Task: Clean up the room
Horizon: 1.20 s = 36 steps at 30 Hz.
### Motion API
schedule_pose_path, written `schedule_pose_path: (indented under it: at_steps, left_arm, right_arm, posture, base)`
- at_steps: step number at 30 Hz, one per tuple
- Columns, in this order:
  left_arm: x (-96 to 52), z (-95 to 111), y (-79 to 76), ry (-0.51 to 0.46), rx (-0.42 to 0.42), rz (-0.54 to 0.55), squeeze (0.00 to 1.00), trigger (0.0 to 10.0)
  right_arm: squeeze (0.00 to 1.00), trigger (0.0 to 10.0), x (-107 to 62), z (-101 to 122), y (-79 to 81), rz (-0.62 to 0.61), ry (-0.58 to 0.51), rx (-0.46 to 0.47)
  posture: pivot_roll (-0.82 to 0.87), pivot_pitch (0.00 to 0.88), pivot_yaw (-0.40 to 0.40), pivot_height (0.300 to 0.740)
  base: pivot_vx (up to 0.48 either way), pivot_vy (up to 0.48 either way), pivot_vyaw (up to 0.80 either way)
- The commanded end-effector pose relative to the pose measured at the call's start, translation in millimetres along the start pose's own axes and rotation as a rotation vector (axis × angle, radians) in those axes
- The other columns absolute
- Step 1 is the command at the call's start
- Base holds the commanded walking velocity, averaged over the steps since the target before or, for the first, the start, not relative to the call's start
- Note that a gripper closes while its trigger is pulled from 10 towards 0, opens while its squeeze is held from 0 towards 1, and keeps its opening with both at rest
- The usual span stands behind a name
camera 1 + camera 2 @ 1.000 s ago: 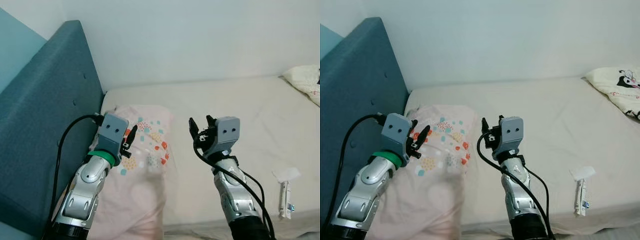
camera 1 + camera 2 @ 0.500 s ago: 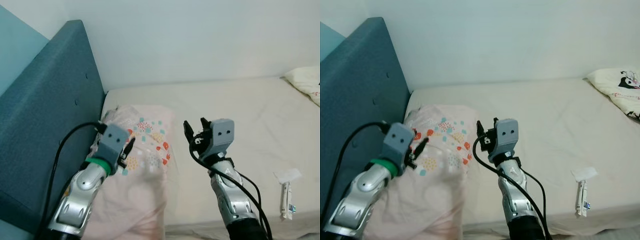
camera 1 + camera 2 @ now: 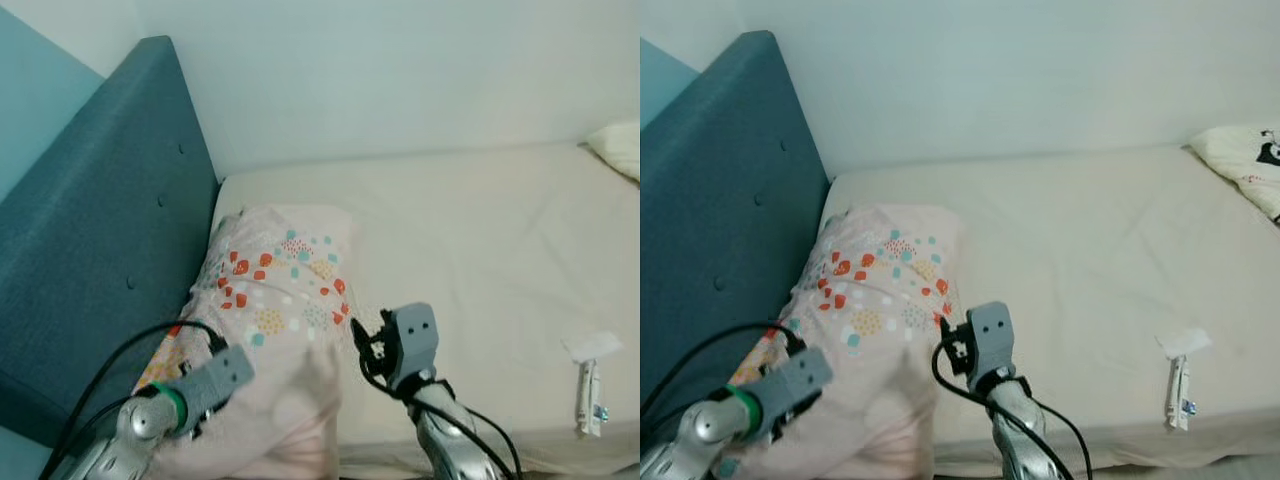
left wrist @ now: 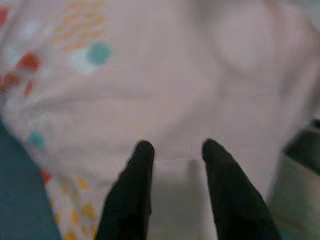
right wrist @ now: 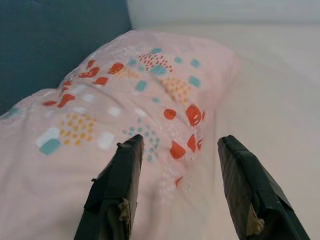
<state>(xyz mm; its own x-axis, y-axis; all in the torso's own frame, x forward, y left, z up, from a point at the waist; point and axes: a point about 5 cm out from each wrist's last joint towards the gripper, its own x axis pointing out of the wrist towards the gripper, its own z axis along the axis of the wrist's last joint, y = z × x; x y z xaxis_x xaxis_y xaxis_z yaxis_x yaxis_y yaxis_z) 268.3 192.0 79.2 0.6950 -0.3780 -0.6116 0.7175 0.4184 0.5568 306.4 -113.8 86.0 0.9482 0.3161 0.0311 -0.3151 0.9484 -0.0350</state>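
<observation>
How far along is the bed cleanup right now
Done: the pink pillow leans against the blue headboard. In hand: nothing; the left gripper and the right gripper hang open by it. Left: the small tube and a second pillow.

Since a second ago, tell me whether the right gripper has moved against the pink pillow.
Yes. The right gripper has come down and leftward: it was raised over the bare mattress beside the pillow, and now sits low at the pillow's right edge, fingers open.
</observation>
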Motion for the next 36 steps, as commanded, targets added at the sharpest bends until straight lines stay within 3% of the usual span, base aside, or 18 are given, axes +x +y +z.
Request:
schedule_pose_path:
  at_steps: [1,3,5,7,9,12,14,16,19,24,26,27,28,30,34,36]
  left_arm:
    - [-4.8,-2.2,-3.7,-0.003,0.024,-0.055,0.0,10.0]
    - [-18.3,-6.0,-3.9,-0.002,0.085,-0.155,0.0,10.0]
    - [-18.3,-6.0,-3.9,-0.002,0.085,-0.155,0.0,10.0]
    - [-31.0,-11.3,-15.4,-0.001,0.155,-0.304,0.0,10.0]
    - [-31.2,-13.5,-22.8,0.0,0.175,-0.353,0.0,10.0]
    - [-19.3,-14.9,-36.0,-0.001,0.17,-0.371,0.0,10.0]
    - [4.9,-11.1,-48.5,-0.002,0.232,-0.33,0.0,10.0]
    - [4.9,-11.1,-48.5,-0.002,0.232,-0.33,0.0,10.0]
    - [39.1,9.6,-61.7,-0.059,0.278,-0.258,0.0,10.0]
    - [49.4,19.8,-65.1,-0.083,0.318,-0.232,0.0,10.0]
    - [51.1,17.3,-75.7,-0.069,0.403,-0.321,0.0,10.0]
    - [51.1,17.3,-75.7,-0.069,0.403,-0.321,0.0,10.0]
    - [49.4,10.3,-84.3,-0.05,0.451,-0.414,0.0,10.0]
    - [49.0,8.5,-85.9,-0.045,0.459,-0.432,0.0,10.0]
    - [55.8,8.5,-88.9,-0.045,0.484,-0.407,0.0,10.0]
    - [65.6,12.2,-89.9,-0.049,0.48,-0.341,0.0,10.0]
  right_arm:
    - [0.0,10.0,-2.7,-3.6,2.8,0.003,0.016,0.012]
    - [0.0,10.0,-2.8,-2.7,1.3,-0.006,0.013,0.011]
    - [0.0,10.0,-2.8,-2.7,1.3,-0.006,0.013,0.011]
    - [0.0,10.0,-0.8,-0.2,-0.5,-0.018,0.002,0.012]
    - [0.0,10.0,0.2,0.7,-0.8,-0.021,-0.002,0.011]
    - [0.0,10.0,2.1,2.9,-1.7,-0.026,-0.01,0.01]
    - [0.0,10.0,5.0,6.8,-4.3,-0.034,-0.019,0.001]
    - [0.0,10.0,5.0,6.8,-4.3,-0.034,-0.019,0.001]
    - [0.0,10.0,9.4,14.4,-10.7,-0.046,-0.034,-0.01]
    - [0.0,10.0,11.6,18.1,-14.6,-0.053,-0.042,-0.02]
    - [0.0,10.0,13.2,21.4,-18.2,-0.064,-0.051,-0.026]
    - [0.0,10.0,13.2,21.4,-18.2,-0.064,-0.051,-0.026]
    - [0.0,10.0,13.2,23.0,-21.2,-0.073,-0.056,-0.029]
    - [0.0,10.0,13.1,23.1,-21.8,-0.075,-0.056,-0.03]
    - [0.0,10.0,12.3,22.5,-23.0,-0.081,-0.055,-0.03]
    - [0.0,10.0,12.5,23.2,-23.5,-0.086,-0.057,-0.03]
  posture:
    - [-0.1,0.191,0.156,0.74]
    - [-0.09,0.203,0.162,0.74]
    - [-0.09,0.203,0.162,0.74]
    - [-0.09,0.219,0.17,0.74]
    - [-0.09,0.226,0.173,0.74]
    - [-0.09,0.231,0.174,0.74]
    - [-0.1,0.238,0.166,0.74]
    - [-0.1,0.238,0.166,0.74]
    - [-0.11,0.241,0.157,0.74]
    - [-0.12,0.238,0.151,0.74]
    - [-0.13,0.237,0.15,0.74]
    - [-0.13,0.237,0.15,0.74]
    - [-0.13,0.237,0.15,0.74]
    - [-0.13,0.237,0.15,0.74]
    - [-0.13,0.238,0.149,0.74]
    - [-0.13,0.246,0.148,0.74]
  base:
    - [0.0,0.0,0.0]
    - [0.0,0.0,0.0]
    - [0.0,0.0,0.0]
    - [0.0,0.0,0.0]
    - [0.0,0.0,0.0]
    - [0.0,0.0,0.0]
    - [0.0,0.0,0.0]
    - [0.0,0.0,0.0]
    - [0.0,0.0,0.0]
    - [0.0,0.0,0.0]
    - [0.0,0.0,0.0]
    - [0.0,0.0,0.0]
    - [0.0,0.0,0.0]
    - [0.0,0.0,0.0]
    - [0.0,0.0,0.0]
    - [0.0,0.0,0.0]
